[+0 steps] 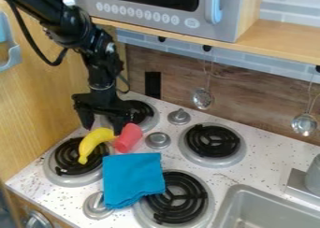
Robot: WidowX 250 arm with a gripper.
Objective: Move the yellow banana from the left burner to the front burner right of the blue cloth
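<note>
Wooden panel point(34, 91): is standing along the left edge of the frame.
Left burner point(53, 171): is sitting in the lower left, its black coil partly covered by the banana.
Yellow banana point(91, 145): is lying left of centre, its lower end over the left burner's coil and its upper end reaching below the gripper, close beside the red cup.
Bottom knob point(96, 207): is sitting near the bottom edge, beside the cloth.
Black arm point(100, 54): is coming in from the upper left and bending down over the stove.
Gripper point(102, 127): is hanging left of centre, just above the banana's upper end, its fingers standing wide apart.
Red cup point(128, 138): is resting at a tilt near the right finger, right of the banana.
Blue cloth point(132, 178): is lying folded at lower centre, overlapping the edge of the bottom burner point(208, 208).
Rear burner point(152, 122): is sitting behind the gripper, around mid-frame.
Microwave point(141, 19): is standing on a wooden shelf point(281, 40) across the top.
Two knobs point(158, 140): are sitting between the rear burner and the right burner point(212, 161).
Two ladles point(202, 98): are hanging against the back wall, at upper centre and far right.
Sink point(241, 190): is filling the lower right corner.
</note>
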